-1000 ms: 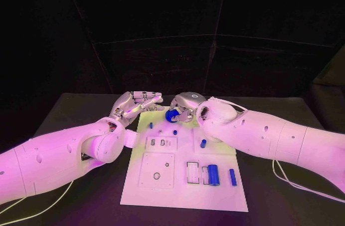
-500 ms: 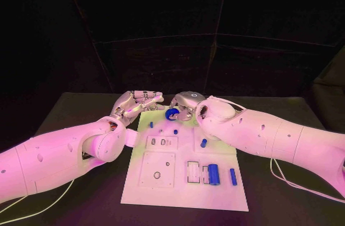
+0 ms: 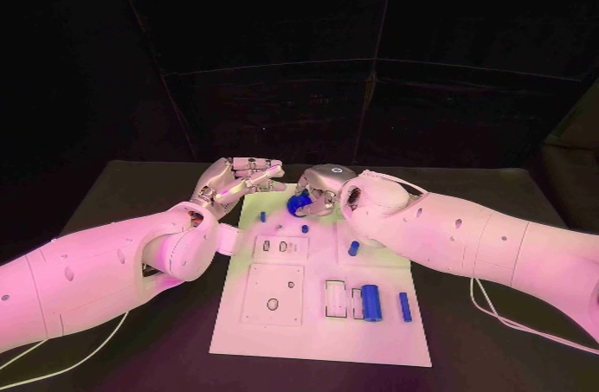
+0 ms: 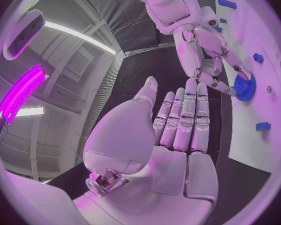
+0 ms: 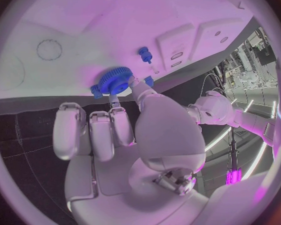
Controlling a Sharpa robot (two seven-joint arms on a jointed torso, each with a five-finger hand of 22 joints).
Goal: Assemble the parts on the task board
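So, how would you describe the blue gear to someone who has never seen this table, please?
Look at the white task board in the middle of the black table, then at its far end, where the two arms meet. There the right robot hand holds the blue gear in its fingertips. It is the largest toothed round part; the other blue pieces include pegs and cylinders.

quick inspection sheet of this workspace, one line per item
surface: black table, white board in its middle
job's things: blue gear held over the board's far end; blue cylinder, blue peg and small blue parts on the board
clutter: nothing seen
hands: right hand grips the gear; left hand holds nothing, fingers extended
cables: white cable under the right arm
surroundings: dark backdrop
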